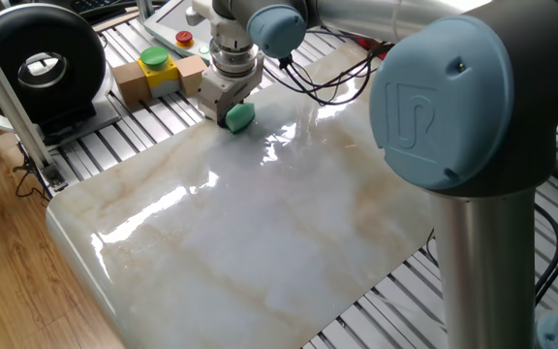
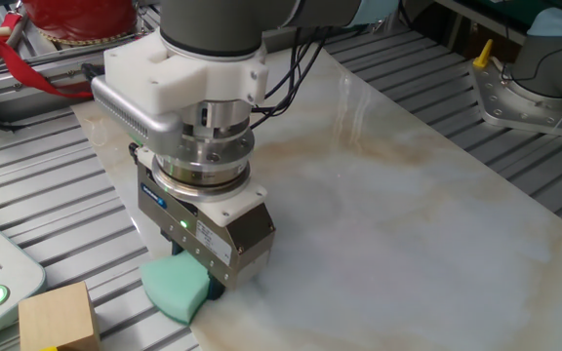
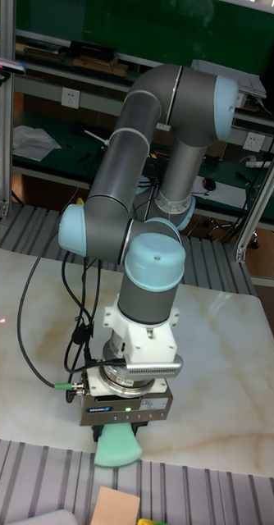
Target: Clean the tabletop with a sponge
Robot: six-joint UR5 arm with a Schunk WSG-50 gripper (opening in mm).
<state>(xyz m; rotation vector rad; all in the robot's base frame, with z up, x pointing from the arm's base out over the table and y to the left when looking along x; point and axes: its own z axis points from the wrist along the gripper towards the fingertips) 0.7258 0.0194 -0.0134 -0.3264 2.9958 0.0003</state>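
One fixed view:
- Sponge: the sponge sits at the far edge of the worktop, under the hand, close to the wooden blocks and the yellow-and-green button.
- Hidden: the fingers are too small here to make out.

The other fixed view:
- Hand: the hand is closed on the sponge; the foam bulges out to one side of its body.
- Position: the sponge overhangs the worktop's rim, partly above the slatted frame.
- Risk: I judge a stroke started here could catch the foam on the rim or the slats and pull it loose, since only one end looks pinched.
- Hard to see: the fingertips are buried behind the hand's body and the foam.

Tall fixed view:
- Sponge: the sponge pokes out below the hand, at the near rim of the worktop.
- Risk: pressing too hard might flatten the foam until the fingers scrape the glossy slab; too lightly, it would skim without wiping.
- Cut off: whether the sponge presses on the slab cannot be told.
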